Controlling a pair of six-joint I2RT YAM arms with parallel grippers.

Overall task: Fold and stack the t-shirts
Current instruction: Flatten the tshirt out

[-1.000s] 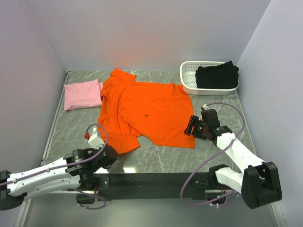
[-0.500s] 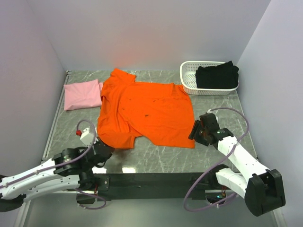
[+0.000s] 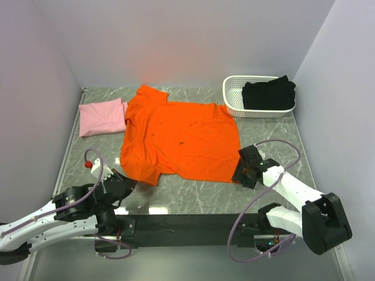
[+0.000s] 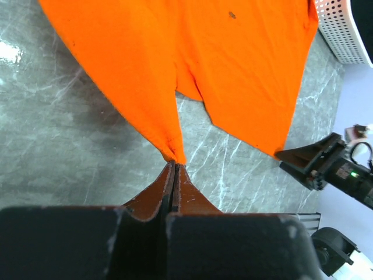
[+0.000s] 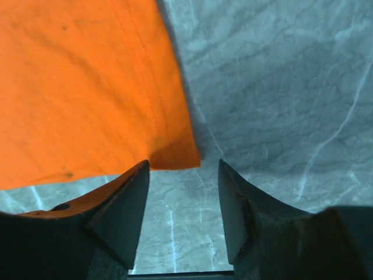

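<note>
— Orange t-shirt (image 3: 181, 140) dead centre of the overhead view, spread mostly flat on the marble table (image 3: 193, 196). Around it?

— Pink t-shirt (image 3: 102, 117) folded at the left, its right edge touching the orange sleeve. Black t-shirt (image 3: 268, 93) sits in the white basket (image 3: 231, 96) at the upper right, well apart from the orange one.

— And the arms?

— We see the left gripper (image 3: 128, 182) raised at the lower left, right at the shirt's bottom-left hem. The right gripper (image 3: 239, 172) is at the bottom-right corner of the cloth. From up here we can't tell how either pair of jaws stands.

— Over to the left wrist view, then.

— Now we've got it: the left gripper (image 4: 175, 166) has its two fingers pressed together on a pinched point of orange cloth. The fabric fans out from that pinch toward the top of the frame. The basket (image 4: 344, 35) peeks in at the upper right.

— Right wrist?

— The right gripper (image 5: 183, 167) is about half open. The orange t-shirt (image 5: 81, 87) fills the upper left, and its corner lies on the table between the two fingertips. We see neither finger (image 5: 125, 204) clamping it. Bare marble fills the right half.
</note>
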